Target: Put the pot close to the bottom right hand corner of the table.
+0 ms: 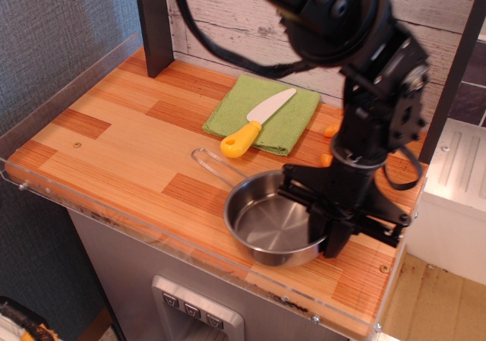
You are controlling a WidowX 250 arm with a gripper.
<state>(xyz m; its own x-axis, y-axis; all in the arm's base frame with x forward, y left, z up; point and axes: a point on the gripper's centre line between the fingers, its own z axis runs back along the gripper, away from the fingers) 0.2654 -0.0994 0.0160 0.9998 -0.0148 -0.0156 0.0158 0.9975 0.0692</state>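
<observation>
The table (pixel 114 147) runs under a black arm, whose gripper (pixel 328 231) reaches down at the front right. Its jaws pinch the right rim of the pot (pixel 266 227), which sits near the front edge, wire handle pointing back-left. Behind lies a green cloth (pixel 292 117) with a yellow-handled knife (pixel 257 124) on it. A croissant (pixel 329 132) peeks out behind the arm.
</observation>
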